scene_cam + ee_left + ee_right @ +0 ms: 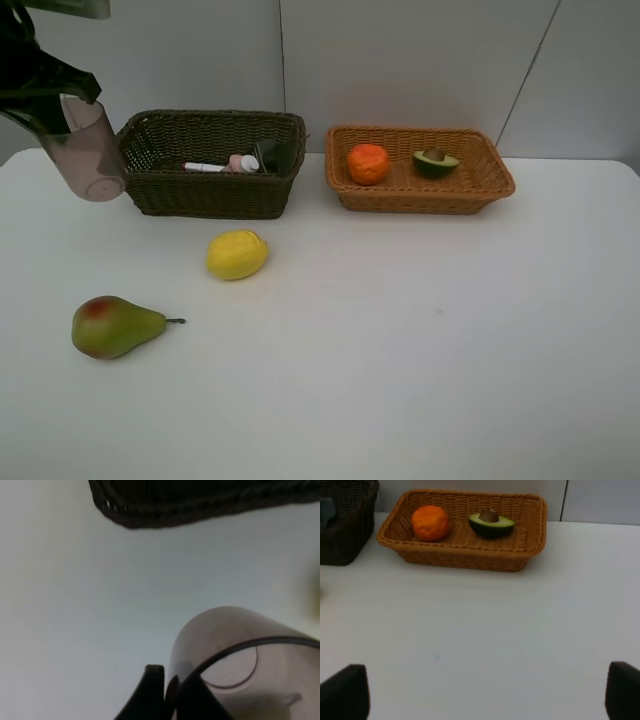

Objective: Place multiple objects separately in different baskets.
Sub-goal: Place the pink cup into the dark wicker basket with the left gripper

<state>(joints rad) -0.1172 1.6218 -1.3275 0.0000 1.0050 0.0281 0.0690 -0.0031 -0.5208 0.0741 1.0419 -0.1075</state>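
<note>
My left gripper is shut on the rim of the translucent pinkish cup, which hangs tilted just left of the dark brown basket. That basket holds a white marker, a pink bottle and a dark pump bottle. In the orange-tan basket lie an orange and an avocado half. A yellow lemon and a green-red pear rest on the table. The left wrist view shows the cup close up. My right gripper is open and empty, short of the orange-tan basket.
The white table runs back to a grey wall behind the baskets. The dark basket's edge shows beyond the cup in the left wrist view. The right arm is outside the exterior high view.
</note>
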